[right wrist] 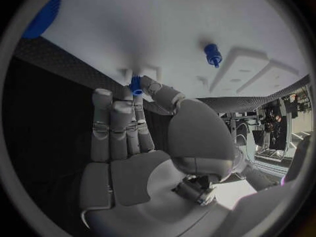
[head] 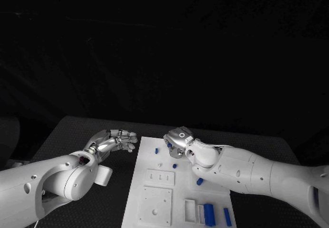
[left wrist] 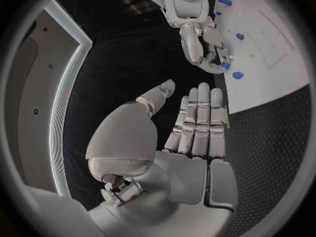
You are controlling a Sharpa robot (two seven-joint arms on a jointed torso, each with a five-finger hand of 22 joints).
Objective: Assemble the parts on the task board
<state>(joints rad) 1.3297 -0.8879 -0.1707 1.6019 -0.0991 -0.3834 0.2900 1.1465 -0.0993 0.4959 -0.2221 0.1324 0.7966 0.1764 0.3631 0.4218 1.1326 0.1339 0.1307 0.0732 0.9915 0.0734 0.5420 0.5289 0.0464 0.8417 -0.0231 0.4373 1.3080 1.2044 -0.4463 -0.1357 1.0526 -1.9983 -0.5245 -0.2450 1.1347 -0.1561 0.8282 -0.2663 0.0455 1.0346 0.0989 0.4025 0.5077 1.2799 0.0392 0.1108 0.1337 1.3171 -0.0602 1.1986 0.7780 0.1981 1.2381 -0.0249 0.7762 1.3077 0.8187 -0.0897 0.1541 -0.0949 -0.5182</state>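
Since the right hand [head: 181, 141] sits over the far end of the task board [head: 156, 190], it is the nearer one: its fingers [right wrist: 135, 97] pinch a small blue part [right wrist: 136, 84], long axis pointing from the fingertips at the board face, touching or nearly so. Left hand [head: 116, 141] hangs just left of the board over the counter [head: 75, 130], fingers loosely curled, holding nothing. Seating that part looks like the step in hand.
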